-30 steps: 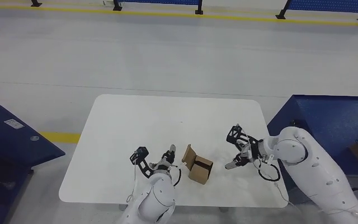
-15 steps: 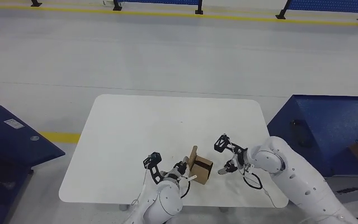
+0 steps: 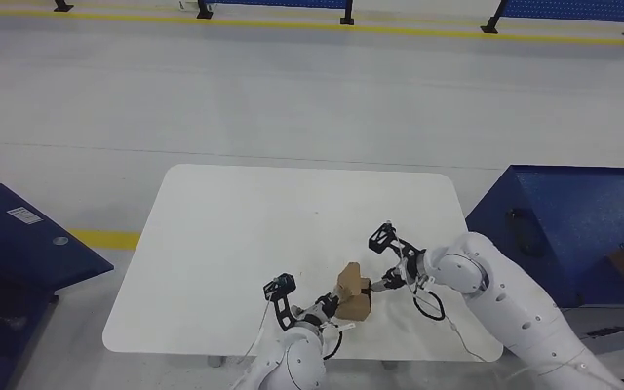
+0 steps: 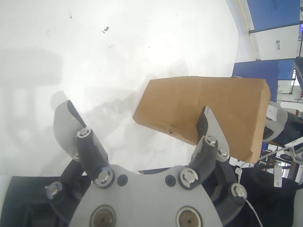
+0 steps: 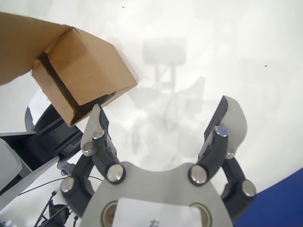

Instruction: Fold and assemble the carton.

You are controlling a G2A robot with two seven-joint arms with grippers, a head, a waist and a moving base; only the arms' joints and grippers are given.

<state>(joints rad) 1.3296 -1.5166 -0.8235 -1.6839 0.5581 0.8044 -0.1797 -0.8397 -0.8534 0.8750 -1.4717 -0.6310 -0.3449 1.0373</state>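
Note:
A small brown carton (image 3: 353, 294) stands near the white table's front edge, its top flap leaning over the body. My left gripper (image 3: 336, 310) is at the carton's left side and is open. In the left wrist view (image 4: 133, 107) one of its fingers (image 4: 208, 128) lies against the carton's broad flap (image 4: 208, 100), with nothing between the jaws. My right gripper (image 3: 382, 283) is at the carton's right side, also open. In the right wrist view (image 5: 161, 103) one of its fingertips (image 5: 98, 116) touches the carton's lower corner (image 5: 82, 72).
The white table (image 3: 244, 224) is bare apart from a few small specks. A blue bin (image 3: 556, 205) stands just off its right side and another blue unit (image 3: 29, 244) off its left. The carton is close to the front edge.
Both grippers have closed in on the carton, the left moving right and the right moving left. The flap that stood open at the left has swung over the carton.

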